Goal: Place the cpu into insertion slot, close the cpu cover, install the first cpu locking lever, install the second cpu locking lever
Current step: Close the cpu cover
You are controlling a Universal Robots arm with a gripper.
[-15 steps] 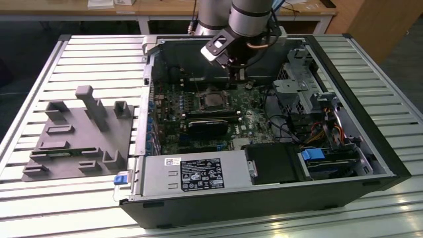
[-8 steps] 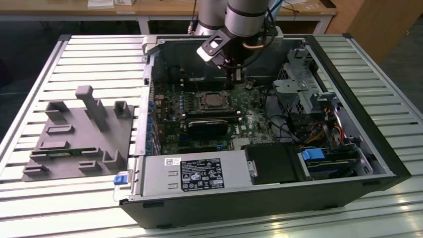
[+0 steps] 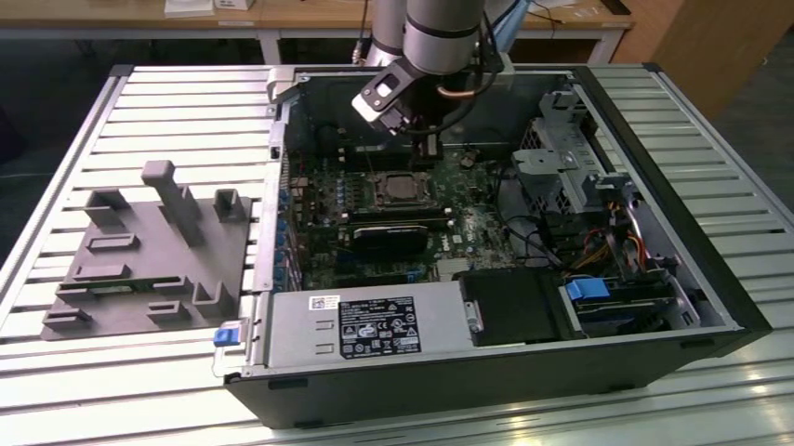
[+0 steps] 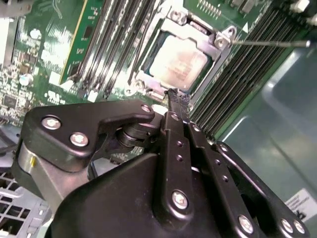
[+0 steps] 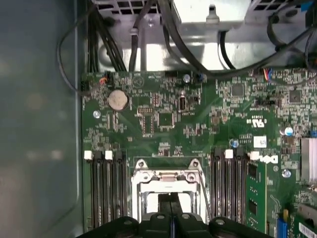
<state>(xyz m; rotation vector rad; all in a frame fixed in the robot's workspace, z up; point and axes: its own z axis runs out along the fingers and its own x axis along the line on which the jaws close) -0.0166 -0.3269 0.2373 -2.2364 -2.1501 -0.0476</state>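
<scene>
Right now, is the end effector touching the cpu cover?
Cannot tell: in the second wrist view the end effector overlaps the cpu cover rim, hiding any gap.

This is a robotics lab or test workshop. A bench (image 3: 162,102) of slatted aluminium profile carries an opened desktop computer case (image 3: 496,381). Its green motherboard (image 5: 208,114) lies bare in the first wrist view. A grey parts fixture (image 3: 149,251) sits at nine o'clock of the case. An industrial robot arm (image 3: 434,28) reaches in from twelve o'clock, and pale wooden desks (image 3: 310,14) stand beyond it.
</scene>
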